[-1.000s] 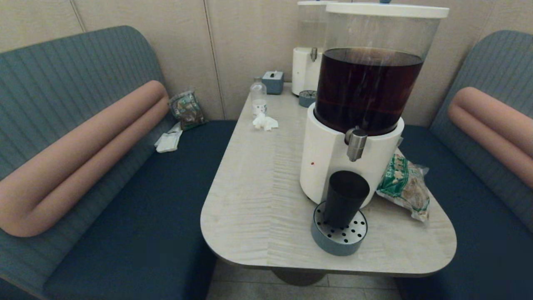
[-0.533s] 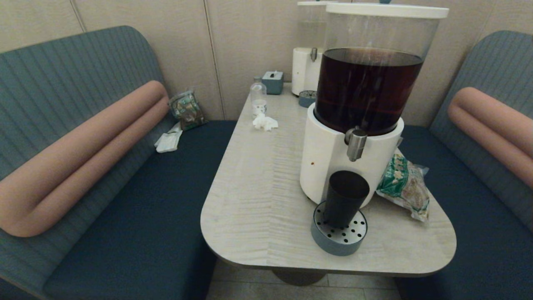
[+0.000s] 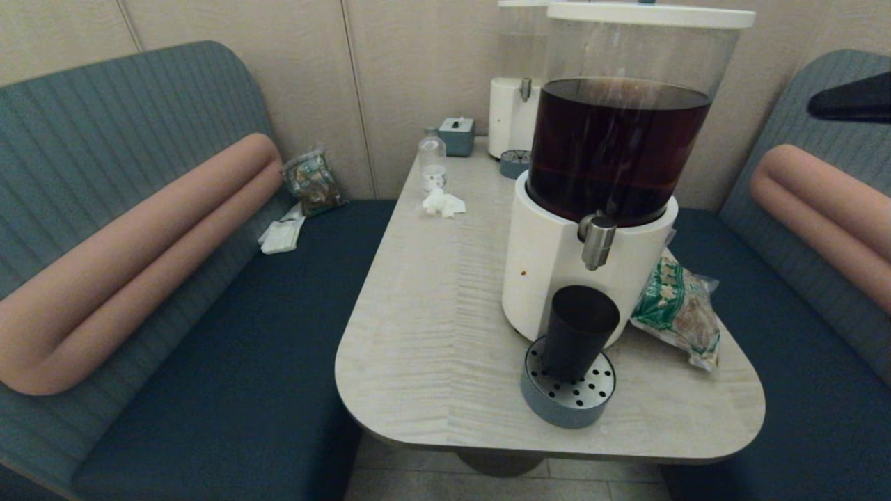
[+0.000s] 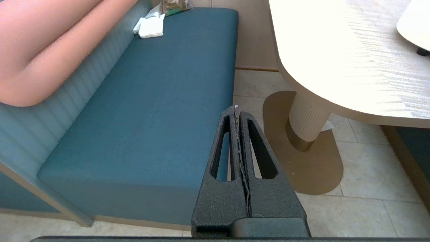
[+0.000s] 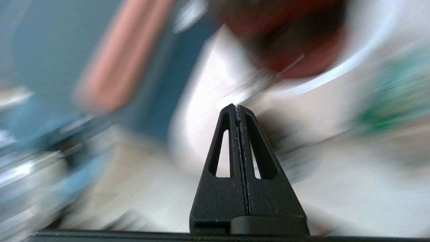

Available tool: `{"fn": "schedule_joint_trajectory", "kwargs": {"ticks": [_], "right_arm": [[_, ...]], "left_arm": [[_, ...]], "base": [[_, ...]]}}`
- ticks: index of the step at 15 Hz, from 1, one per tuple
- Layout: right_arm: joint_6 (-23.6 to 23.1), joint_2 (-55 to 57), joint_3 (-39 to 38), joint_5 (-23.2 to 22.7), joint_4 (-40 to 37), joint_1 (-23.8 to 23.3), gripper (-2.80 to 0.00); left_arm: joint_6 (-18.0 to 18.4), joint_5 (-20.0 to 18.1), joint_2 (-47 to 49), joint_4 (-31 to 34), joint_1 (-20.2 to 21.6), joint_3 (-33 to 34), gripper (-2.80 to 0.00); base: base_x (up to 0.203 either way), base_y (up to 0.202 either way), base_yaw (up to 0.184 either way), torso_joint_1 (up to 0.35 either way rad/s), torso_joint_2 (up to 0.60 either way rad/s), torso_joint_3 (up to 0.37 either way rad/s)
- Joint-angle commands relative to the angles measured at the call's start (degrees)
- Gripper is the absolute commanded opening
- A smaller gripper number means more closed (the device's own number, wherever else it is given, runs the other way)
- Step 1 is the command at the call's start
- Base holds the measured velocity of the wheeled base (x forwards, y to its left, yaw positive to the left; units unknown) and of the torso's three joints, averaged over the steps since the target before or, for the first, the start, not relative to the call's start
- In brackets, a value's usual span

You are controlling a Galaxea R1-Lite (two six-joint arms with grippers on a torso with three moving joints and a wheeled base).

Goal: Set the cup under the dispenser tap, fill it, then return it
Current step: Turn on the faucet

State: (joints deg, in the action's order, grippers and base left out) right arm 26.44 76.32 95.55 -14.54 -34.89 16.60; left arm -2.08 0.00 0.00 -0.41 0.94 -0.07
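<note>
The black cup (image 3: pixel 579 332) stands upright on the round perforated drip tray (image 3: pixel 569 394), directly below the brushed-steel dispenser tap (image 3: pixel 596 241) of the white-based dispenser (image 3: pixel 557 264) holding dark brown liquid. My right gripper (image 5: pixel 237 107) is shut and empty; a dark part of it enters the head view at the upper right (image 3: pixel 850 98), well above and right of the cup. My left gripper (image 4: pixel 236 108) is shut and empty, hanging low beside the blue bench (image 4: pixel 161 101), off the table.
A green snack bag (image 3: pixel 679 309) lies right of the dispenser base. Farther back on the table (image 3: pixel 431 327) are a clear bottle (image 3: pixel 432 162), a crumpled tissue (image 3: pixel 443 204), a grey tissue box (image 3: pixel 456 136) and a second paler dispenser (image 3: pixel 511 115).
A dark part of the right arm has come into the head view at the upper right. The cup has not moved.
</note>
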Motion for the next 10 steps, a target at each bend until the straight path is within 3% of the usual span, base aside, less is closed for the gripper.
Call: {"fn": "schedule_joint_trajectory", "kwargs": {"ticks": [1,4,7,10], "right_arm": [[4.5,4.8,-2.4,-10.5,0.5,-0.2,-2.8],[5.3,3.0,-10.2,-15.9,8.3,-2.5,-2.8],[4.1,0.8,-15.6,-16.9,11.2,-3.9,-2.8],[-4.7,0.5,-16.8,-13.9,12.5,-4.5,-2.8]], "left_arm": [[0.0,0.0,0.1,0.0,0.0,0.1,-2.8],[0.0,0.0,0.1,0.0,0.0,0.0,-2.8],[0.0,0.0,0.1,0.0,0.0,0.0,-2.8],[0.0,0.0,0.1,0.0,0.0,0.0,-2.8]], "base": [[0.0,0.0,0.0,0.0,0.0,0.0],[0.0,0.0,0.0,0.0,0.0,0.0],[0.0,0.0,0.0,0.0,0.0,0.0],[0.0,0.0,0.0,0.0,0.0,0.0]]}}
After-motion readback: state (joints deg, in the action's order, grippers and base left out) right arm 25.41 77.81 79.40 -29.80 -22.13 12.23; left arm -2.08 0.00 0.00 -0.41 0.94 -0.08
